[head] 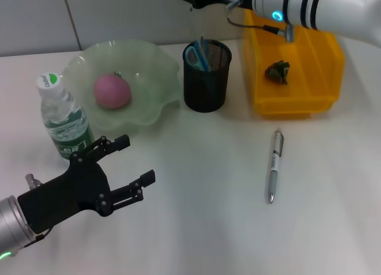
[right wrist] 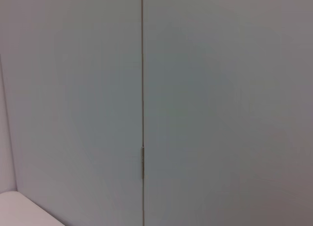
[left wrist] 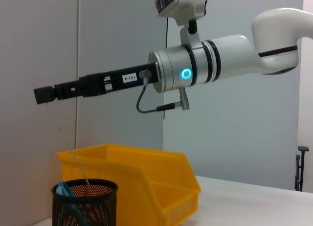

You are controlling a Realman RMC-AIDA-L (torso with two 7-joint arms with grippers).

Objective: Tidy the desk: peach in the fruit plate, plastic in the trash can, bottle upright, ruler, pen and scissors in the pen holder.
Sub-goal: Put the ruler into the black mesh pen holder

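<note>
The pen holder (head: 206, 75) serves as the landmark here. It stands upright toward the back of the surface (head: 196, 227), and blue scissors (head: 195, 55) with a thin ruler (head: 204, 50) beside them already stick up out of it, so those two items look finished. Just left of the holder sits the fruit plate (head: 156, 69) with the peach (head: 111, 90) resting in its middle, where it cannot roll off. Further left, beyond the plate, the bottle (head: 62, 116) stands upright with its cap on. Just right of the holder is the yellow trash can (head: 297, 102), with a crumpled piece of plastic (head: 278, 71) lying inside.

The pen (head: 274, 165) is the one thing left, by my judgement: it lies flat on the surface, in front of the holder and to its right, apart from everything else.

The right gripper (left wrist: 44, 94) is held high above the holder, level and well clear of its rim; I cannot tell whether its fingers are apart or together. The left gripper (head: 136, 161) hovers in front of the bottle with fingers spread and nothing between them, well away from the pen, so it seems idle.
</note>
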